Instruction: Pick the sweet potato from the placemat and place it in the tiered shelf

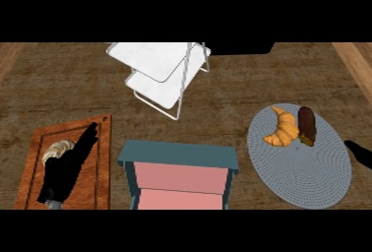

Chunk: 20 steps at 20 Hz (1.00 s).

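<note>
Head view | we see the sweet potato [307, 126] on the grey placemat [305, 172], right, beside a croissant [283, 128] | tiered shelf [163, 69] far, unfilled | right hand [360, 153] near mat, fingers unclear | left hand [69, 162] straight-fingered, holding nothing | nothing picked yet

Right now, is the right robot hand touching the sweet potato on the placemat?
Apart. The head view shows the right robot hand at the picture's right edge, with bare placemat between it and the sweet potato, which lies beside the croissant.
</note>
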Tool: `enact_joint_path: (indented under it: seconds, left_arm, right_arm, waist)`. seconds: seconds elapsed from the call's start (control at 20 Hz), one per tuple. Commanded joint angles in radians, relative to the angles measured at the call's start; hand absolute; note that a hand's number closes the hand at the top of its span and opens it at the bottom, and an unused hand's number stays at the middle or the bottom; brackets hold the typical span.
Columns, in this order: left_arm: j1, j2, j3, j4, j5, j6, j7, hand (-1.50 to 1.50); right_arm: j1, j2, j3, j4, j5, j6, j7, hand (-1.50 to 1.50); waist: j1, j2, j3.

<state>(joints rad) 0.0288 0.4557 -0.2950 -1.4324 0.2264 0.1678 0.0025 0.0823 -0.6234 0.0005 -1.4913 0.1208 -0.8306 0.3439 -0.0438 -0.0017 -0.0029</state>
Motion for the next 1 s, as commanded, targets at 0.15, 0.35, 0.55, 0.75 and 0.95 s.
enact_joint_path:
  seconds: [0.15, 0.35, 0.55, 0.75, 0.95]
  left_arm:
    - [-0.088, -0.065, -0.028, 0.07, -0.049, 0.007, 0.032, 0.0]
    - [-0.047, -0.061, -0.051, 0.049, -0.051, -0.02, -0.003, 0.0]
    - [-0.099, -0.046, -0.041, 0.064, -0.042, -0.05, 0.021, 0.0]
    - [-0.103, -0.057, -0.065, 0.034, -0.068, -0.034, 0.034, 0.0]
    - [-0.094, -0.064, -0.054, 0.057, -0.06, -0.044, 0.021, 0.0]
  right_arm:
    - [-0.074, -0.139, 0.106, -0.208, 0.139, 0.151, 0.417, -1.5]
    - [-0.131, -0.174, 0.191, -0.144, 0.148, 0.321, 0.653, -1.5]
    - [-0.164, -0.303, 0.282, -0.087, 0.274, 0.493, 0.837, -1.5]
    - [-0.251, -0.351, 0.337, -0.004, 0.324, 0.658, 1.0, -1.5]
    - [-0.409, -0.254, 0.398, 0.036, 0.355, 0.759, 1.119, -1.5]
  waist:
    - [0.039, 0.003, -0.001]
    - [0.075, 0.009, -0.004]
    - [0.097, 0.018, -0.009]
    - [0.129, 0.016, -0.005]
    - [0.121, 0.012, -0.002]
